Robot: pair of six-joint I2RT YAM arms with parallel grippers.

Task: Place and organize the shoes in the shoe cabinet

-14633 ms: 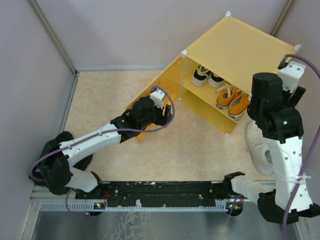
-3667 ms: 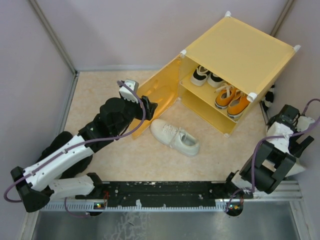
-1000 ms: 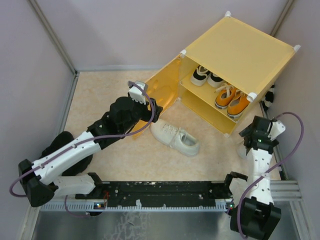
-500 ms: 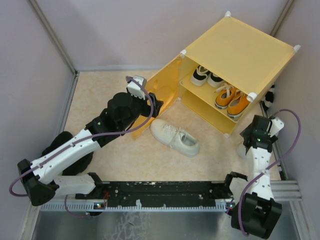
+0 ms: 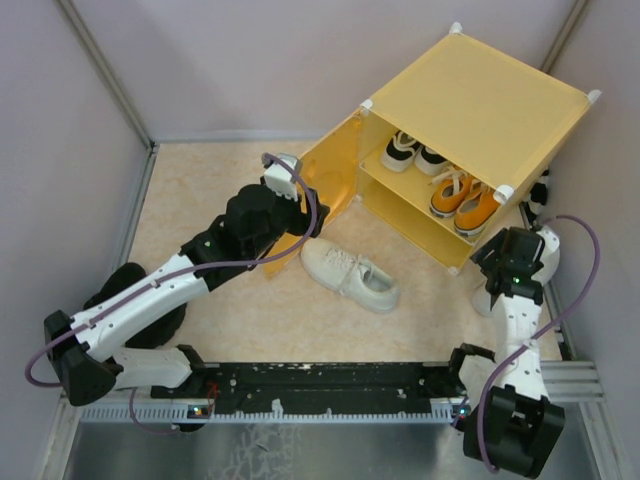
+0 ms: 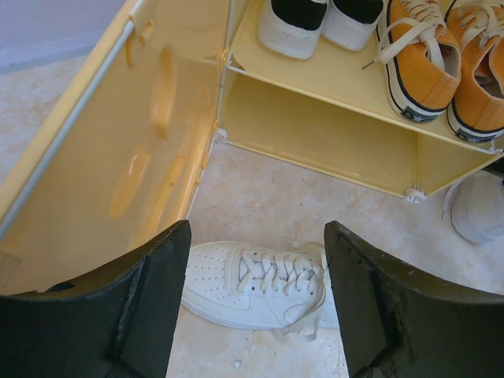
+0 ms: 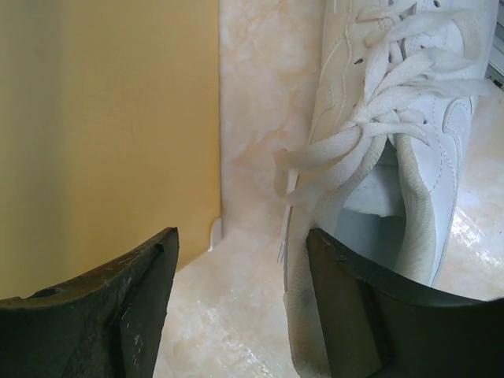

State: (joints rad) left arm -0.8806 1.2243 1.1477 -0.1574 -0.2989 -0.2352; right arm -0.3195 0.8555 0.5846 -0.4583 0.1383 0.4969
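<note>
The yellow shoe cabinet point(image 5: 470, 100) stands at the far right with its door point(image 5: 322, 180) swung open. The black-and-white pair point(image 5: 415, 152) and the orange pair point(image 5: 463, 200) sit side by side on its inner shelf point(image 6: 331, 75). One off-white shoe point(image 5: 350, 275) lies on the floor before the cabinet. My left gripper point(image 5: 300, 215) is open above it, and the shoe point(image 6: 260, 285) shows between its fingers. The other off-white shoe point(image 7: 394, 150) lies beside the cabinet's right wall point(image 7: 102, 118). My right gripper point(image 7: 240, 307) is open at that shoe's heel side.
Grey walls close the floor on the left, far and right sides. A black rail point(image 5: 330, 380) runs along the near edge between the arm bases. The open door stands just beyond my left gripper. A black object point(image 5: 540, 195) lies behind the cabinet's right corner.
My left gripper has moved a little to the right and farther out, along the open door. My right gripper has shifted slightly nearer the cabinet. The shoes have not moved.
</note>
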